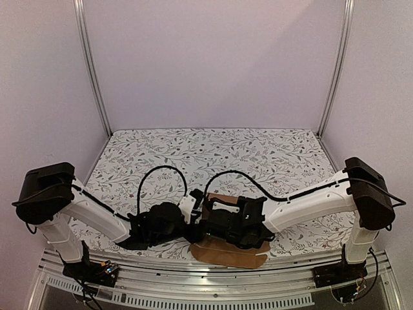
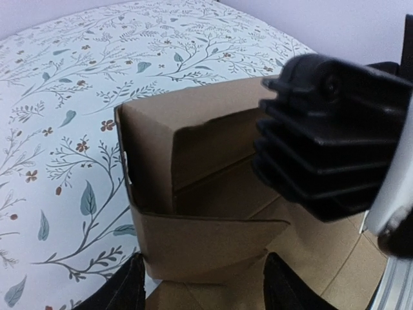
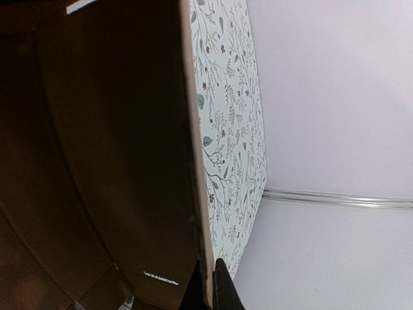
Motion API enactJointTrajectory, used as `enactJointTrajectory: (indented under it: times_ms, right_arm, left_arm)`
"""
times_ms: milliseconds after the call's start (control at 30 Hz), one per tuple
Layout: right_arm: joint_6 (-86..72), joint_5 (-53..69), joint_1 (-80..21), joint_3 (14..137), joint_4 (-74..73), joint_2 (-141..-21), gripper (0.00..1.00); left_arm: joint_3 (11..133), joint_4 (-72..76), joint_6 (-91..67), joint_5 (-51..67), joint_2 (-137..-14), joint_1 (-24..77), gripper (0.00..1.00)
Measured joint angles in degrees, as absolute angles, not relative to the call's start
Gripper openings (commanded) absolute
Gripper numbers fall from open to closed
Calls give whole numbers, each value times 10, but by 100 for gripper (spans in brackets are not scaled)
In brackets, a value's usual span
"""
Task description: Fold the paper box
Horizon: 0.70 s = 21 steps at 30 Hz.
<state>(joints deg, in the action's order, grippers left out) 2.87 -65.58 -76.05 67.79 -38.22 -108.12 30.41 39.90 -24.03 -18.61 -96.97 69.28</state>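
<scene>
On wrist views only: right hand [image 3: 208, 289] clamped on paper box [image 2: 193, 161] — left hand [image 2: 203, 287] apart.

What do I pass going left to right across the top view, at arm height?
In order: left arm's black shoulder → left wrist → paper box → right forearm → right arm's black shoulder.

Soft, even light from above fills the top view; only weak shadows lie on the floral table [image 1: 258, 148]. In the right wrist view the paper box [image 3: 97, 161] looms close, dark and underexposed (one small white glint low down) beside a bright wall [image 3: 335, 97]. The left wrist view blurs toward its right edge.
</scene>
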Motion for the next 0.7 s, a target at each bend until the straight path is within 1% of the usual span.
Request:
enactJointTrajectory:
  times_ms: [200,400,433,567,633,667,700]
  right_arm:
    - [30,-654,-761,678,-383,-1081,0]
    - [33,-652,-761,678,-383,-1081,0]
    - [33,-652,-761,678,-382,-1081,0]
    - [34,-652,-761,673,-378,-1080,0]
    - [34,-651,-761,668,-376,-1077,0]
    - [33,-651,-761,666,-376,-1074,0]
    - [33,-650,-761,664,-375,-1072,0]
  left_arm:
    - [286,385,-231,-168,-948,693,60]
    - [277,314,-225,-157,-849,693,60]
    - [277,302,-225,-157,-833,693,59]
    - [277,226,-224,-159,-750,693,45]
    - [277,184,-222,-169,-711,693,34]
    - [278,164,-221,-175,-693,692,28]
    - [279,148,-221,-182,-681,691,19]
